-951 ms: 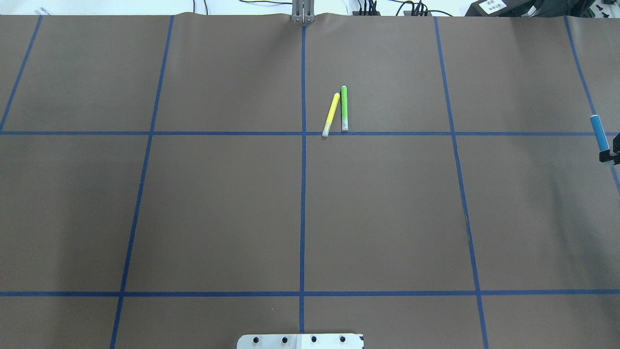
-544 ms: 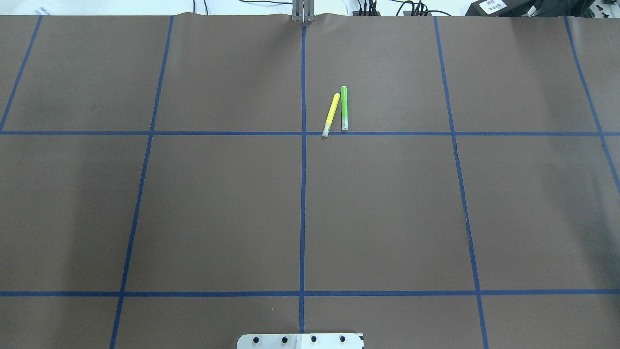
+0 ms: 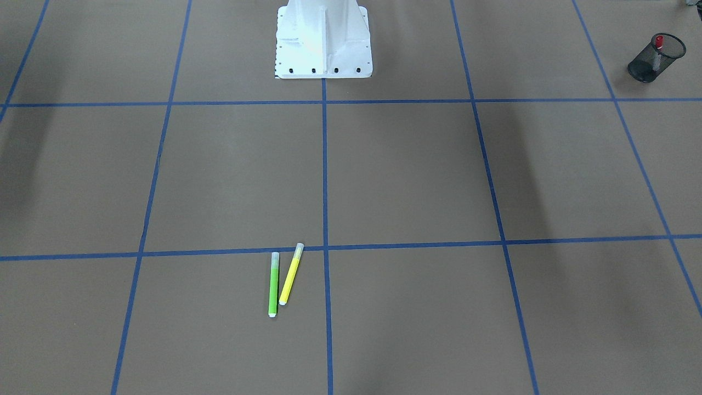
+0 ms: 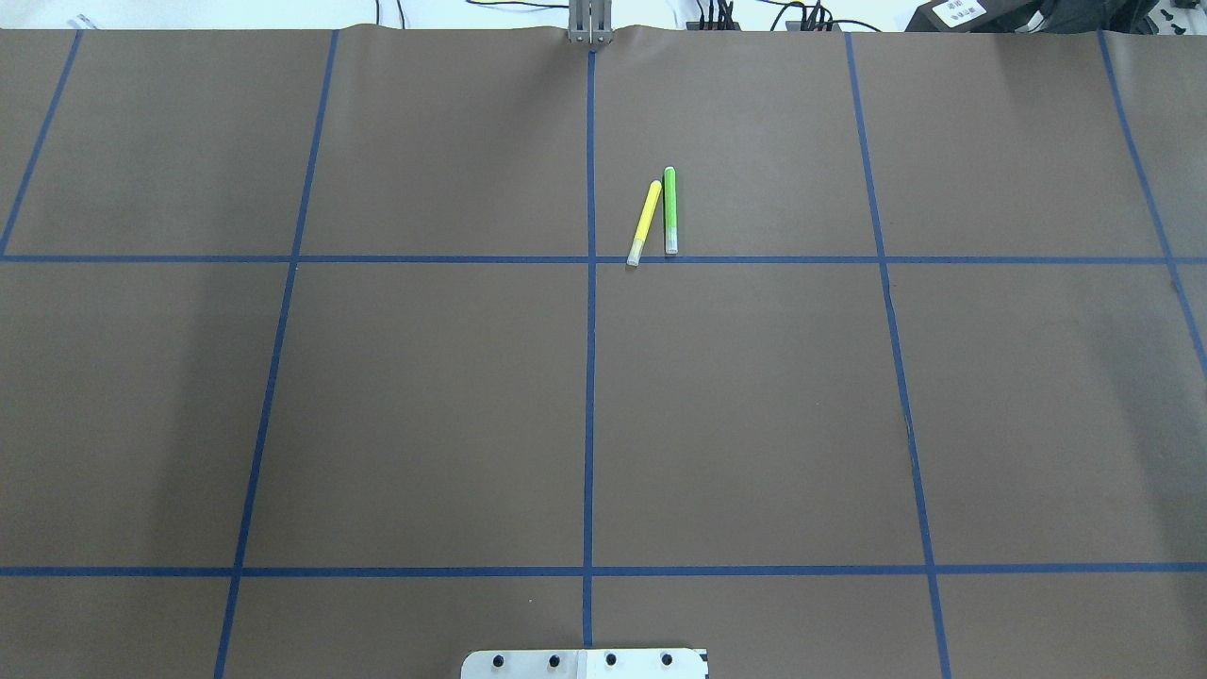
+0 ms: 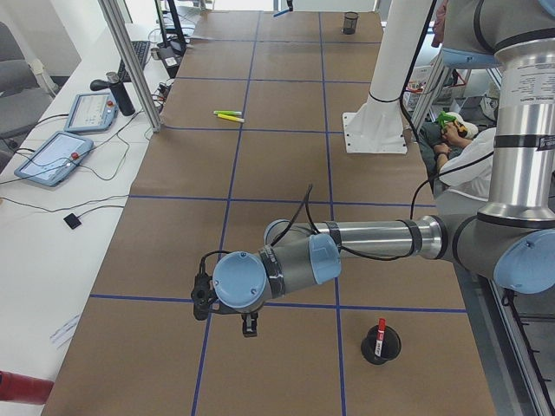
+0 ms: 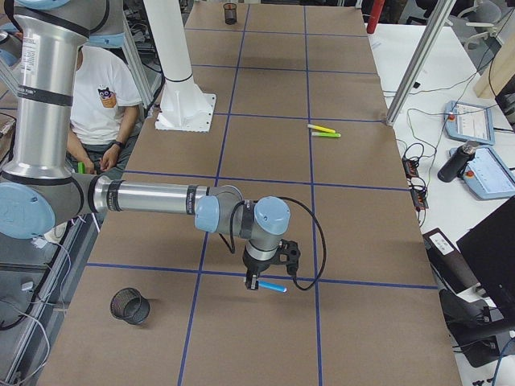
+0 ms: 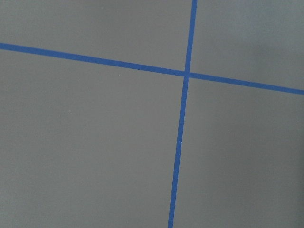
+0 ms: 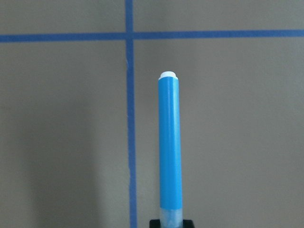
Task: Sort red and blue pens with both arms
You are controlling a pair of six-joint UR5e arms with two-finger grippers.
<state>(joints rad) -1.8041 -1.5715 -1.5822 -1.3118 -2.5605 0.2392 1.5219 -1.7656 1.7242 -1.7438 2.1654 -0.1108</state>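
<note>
The blue pen [image 8: 170, 142] points straight out from my right gripper [image 6: 254, 283], which is shut on its capped end; in the exterior right view the blue pen [image 6: 273, 286] hangs level, just below a tape line. The red pen [image 3: 658, 42] stands in a black mesh cup [image 3: 655, 57]; that cup [image 5: 380, 347] sits beside my left arm. My left gripper [image 5: 249, 328] hovers well above the table, left of that cup. I cannot tell whether it is open or shut. The left wrist view holds only brown paper and tape lines.
A green marker [image 4: 670, 209] and a yellow marker [image 4: 644, 223] lie side by side at the table's middle. An empty mesh cup [image 6: 130, 305] stands near my right arm. The white pedestal [image 3: 323, 38] is bolted at the near edge. A person [image 6: 96, 96] sits behind it.
In the overhead view, the blue pen and my right gripper were at the right edge one second ago. They have since left that view. The green and yellow markers have not moved.
</note>
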